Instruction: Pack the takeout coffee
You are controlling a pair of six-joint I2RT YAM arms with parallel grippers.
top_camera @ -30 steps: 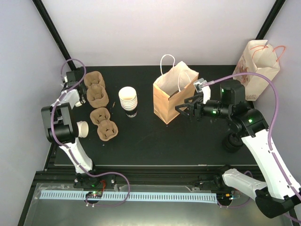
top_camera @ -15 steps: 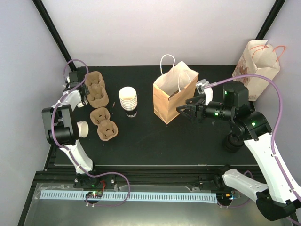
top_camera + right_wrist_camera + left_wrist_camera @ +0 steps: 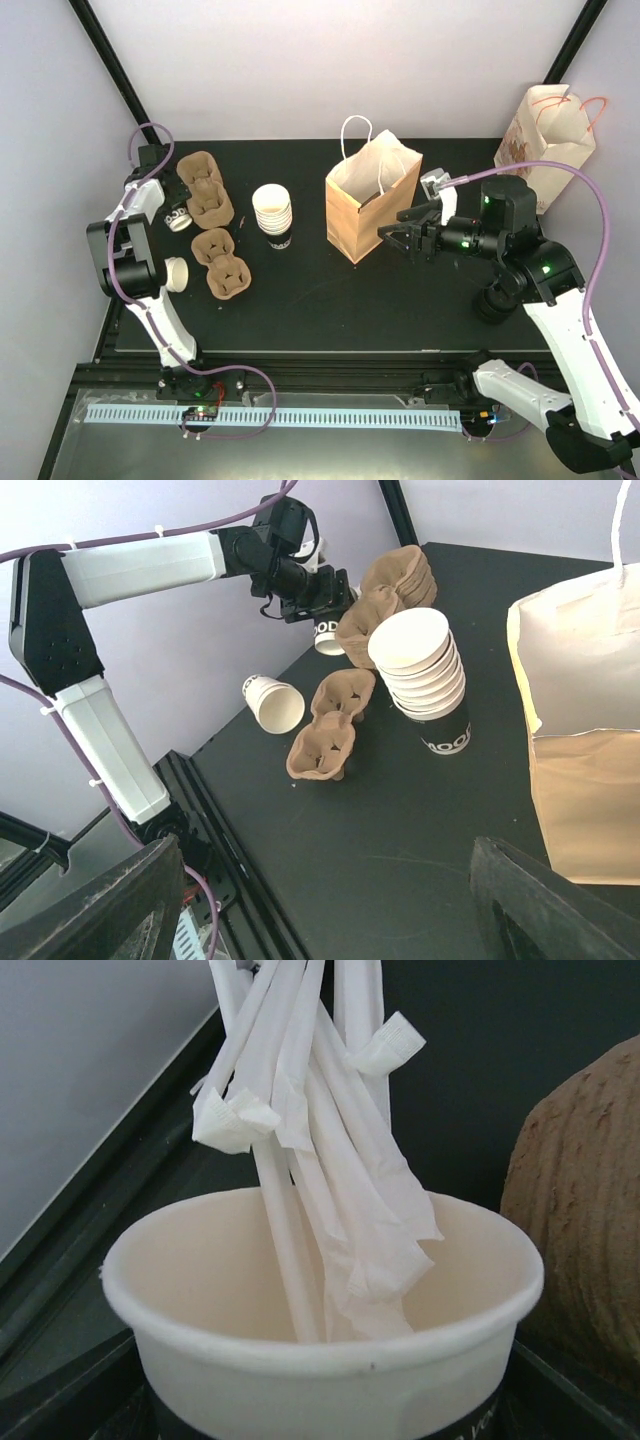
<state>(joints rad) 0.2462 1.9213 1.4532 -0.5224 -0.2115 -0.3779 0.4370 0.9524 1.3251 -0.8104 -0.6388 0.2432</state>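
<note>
Smooth paper cup [image 3: 320, 1360], crinkled paper-wrapped straws [image 3: 330, 1160], rough pulp carrier [image 3: 585, 1240], matt table [image 3: 400, 290].

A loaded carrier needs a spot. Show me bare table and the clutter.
Free: the near strip of table in front of the cup stack and brown bag, between the carriers and the right arm. Crowded: the left end, with carriers, a tipped cup and the straw cup.

The black bench [image 3: 330, 300] holds a cup of straws [image 3: 178, 220] right by the left hand [image 3: 170, 204], brown trays [image 3: 206, 196] just beside it, a stack of cups [image 3: 272, 212], and a paper bag [image 3: 365, 205] by the right hand [image 3: 395, 232].
</note>
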